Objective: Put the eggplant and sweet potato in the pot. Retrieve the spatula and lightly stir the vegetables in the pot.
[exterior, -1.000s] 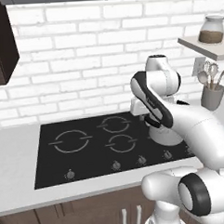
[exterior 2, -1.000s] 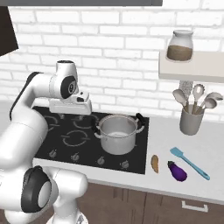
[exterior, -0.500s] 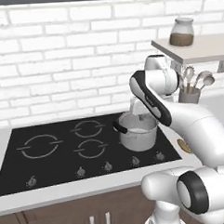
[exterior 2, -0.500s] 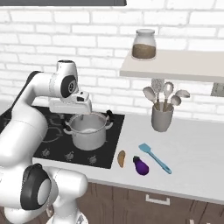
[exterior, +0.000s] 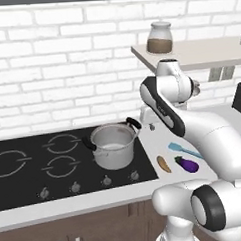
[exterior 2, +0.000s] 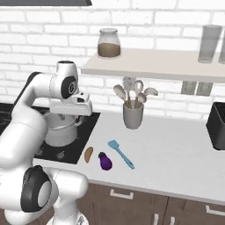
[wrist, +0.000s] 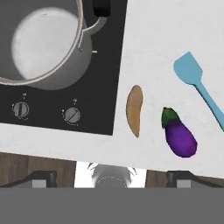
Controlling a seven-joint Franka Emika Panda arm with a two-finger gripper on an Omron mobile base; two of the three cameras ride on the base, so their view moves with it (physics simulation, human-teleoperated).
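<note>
Staging: no vegetable picked yet, both lie on the desk point(exterior 2: 176, 145); judged step is the approach to the first pick.

Left base view: pot point(exterior: 112, 144) sits on the cooktop point(exterior: 40, 169), right-hand burner, empty as far as I can see. Sweet potato point(exterior: 164, 164), eggplant point(exterior: 186, 163) and spatula point(exterior: 184, 149) lie on the desk just right of the cooktop edge. Arm raised above them; fingers hidden behind the wrist.

Right base view: sweet potato point(exterior 2: 88, 154) just beside the cooktop edge, eggplant point(exterior 2: 104, 161) next to it, spatula point(exterior 2: 121, 154) to the right, blade toward the wall. Utensil cup point(exterior 2: 132, 115) with spoons stands further back. Hand hangs high over the pot's right side.

Hand view: looking straight down. Pot point(wrist: 41, 41) upper left, sweet potato point(wrist: 134, 110) centre, eggplant point(wrist: 178, 134) just right of it, not touching. Spatula point(wrist: 197, 82) at the right, apart from both.

End effector: point(wrist: 111, 179) fingertips set wide apart at the bottom edge, nothing between them.

Next move (judgement): descend over the sweet potato or eggplant, align fingers across the short axis, close, lift, carry to the pot. Spatula comes last.
</note>
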